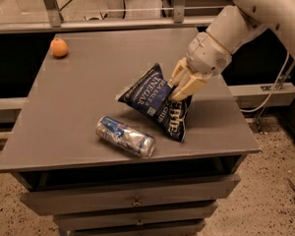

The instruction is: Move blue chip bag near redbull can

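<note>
The claw sits over the right half of the grey tabletop, reaching in from the far right at the end of a white arm. Its pale fingers are opening at the upper right edge of the blue chip bag. The bag hangs tilted, white lettering facing up and to the left. Its lowest corner points toward the near edge of the tabletop, and whether that corner touches the surface cannot be told. The redbull can lies on its side just to the near left of the bag, close to the tabletop's near edge, with a narrow gap between them. An orange rests well apart at the far left corner. Below the tabletop are grey drawers.
</note>
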{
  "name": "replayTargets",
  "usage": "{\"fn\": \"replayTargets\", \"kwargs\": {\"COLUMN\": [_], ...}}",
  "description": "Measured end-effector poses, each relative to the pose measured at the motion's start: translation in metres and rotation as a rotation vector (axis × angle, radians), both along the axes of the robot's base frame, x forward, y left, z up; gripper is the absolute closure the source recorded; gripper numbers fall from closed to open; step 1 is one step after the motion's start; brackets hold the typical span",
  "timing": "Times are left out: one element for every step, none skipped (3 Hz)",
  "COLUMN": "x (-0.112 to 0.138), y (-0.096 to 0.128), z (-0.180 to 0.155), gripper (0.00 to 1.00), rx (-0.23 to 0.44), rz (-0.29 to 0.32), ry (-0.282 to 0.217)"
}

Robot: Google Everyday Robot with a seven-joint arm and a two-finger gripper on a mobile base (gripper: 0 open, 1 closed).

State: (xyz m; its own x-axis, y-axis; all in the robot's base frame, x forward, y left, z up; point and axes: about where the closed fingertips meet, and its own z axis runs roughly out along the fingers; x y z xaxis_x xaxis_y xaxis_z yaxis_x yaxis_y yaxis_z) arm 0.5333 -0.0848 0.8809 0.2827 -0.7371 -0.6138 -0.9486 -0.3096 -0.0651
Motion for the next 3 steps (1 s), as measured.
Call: {"fn": "replayTargets", "kwargs": {"x": [-0.0049,-0.0059,0.002], "y": [0.0024,0.002,-0.0066], "z": [-0.0047,-0.0061,0.0002], "gripper": [0.28,0.05,0.0], "rx": [-0.02,-0.03,-0.034], "rz": [0.026,0.033,0.007], "ry": [-0.007,-0.017,-0.045]}}
